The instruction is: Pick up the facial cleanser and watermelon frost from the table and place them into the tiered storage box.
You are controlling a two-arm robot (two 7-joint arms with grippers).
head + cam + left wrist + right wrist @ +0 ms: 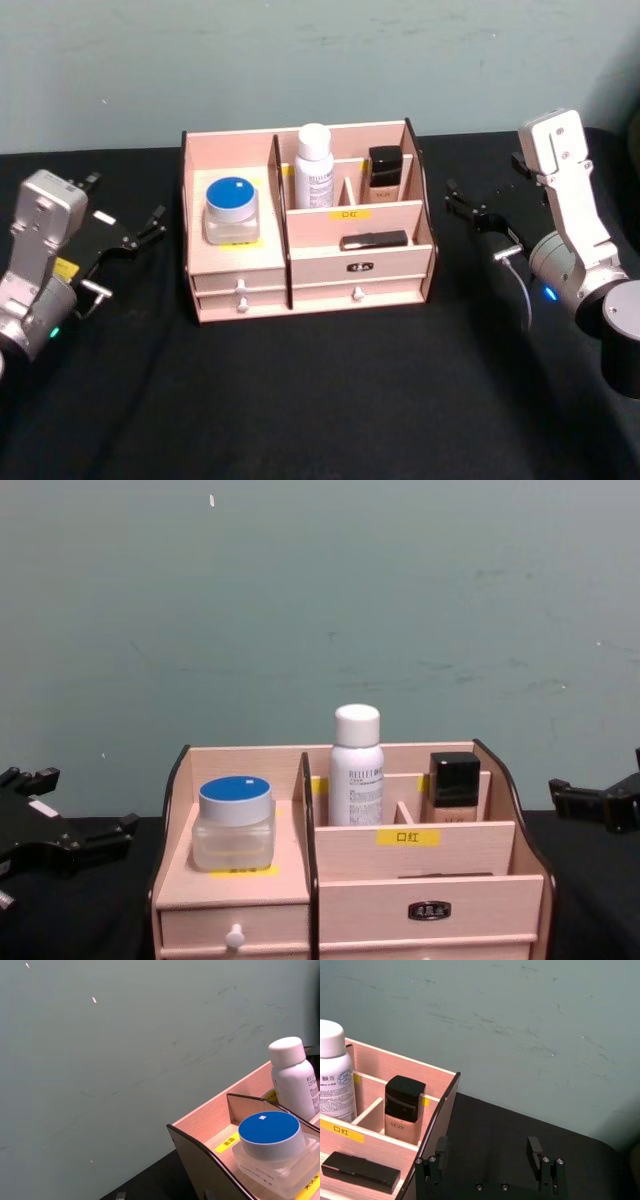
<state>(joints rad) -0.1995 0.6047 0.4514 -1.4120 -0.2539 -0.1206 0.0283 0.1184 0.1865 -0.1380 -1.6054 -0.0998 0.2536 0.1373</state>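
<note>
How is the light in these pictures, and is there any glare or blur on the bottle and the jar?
Head view: soft even light, slightly hazy; the facial cleanser lettering is unreadable, with faint shine on the watermelon frost lid. Chest view: flat light, sharper, bottle print partly readable, only a weak shadow inside the tiered storage box. Left wrist view: a small white glint on the blue lid. Right wrist view: no glare.

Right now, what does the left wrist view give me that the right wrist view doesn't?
Left wrist view alone: the blue-lidded jar sitting in the organiser's left section. Right wrist view alone: the black-capped beige bottle, a flat black case in the front slot, and the right gripper, open and empty beside the box. Both: the white bottle upright in a back compartment, the wooden box and the green wall.
</note>
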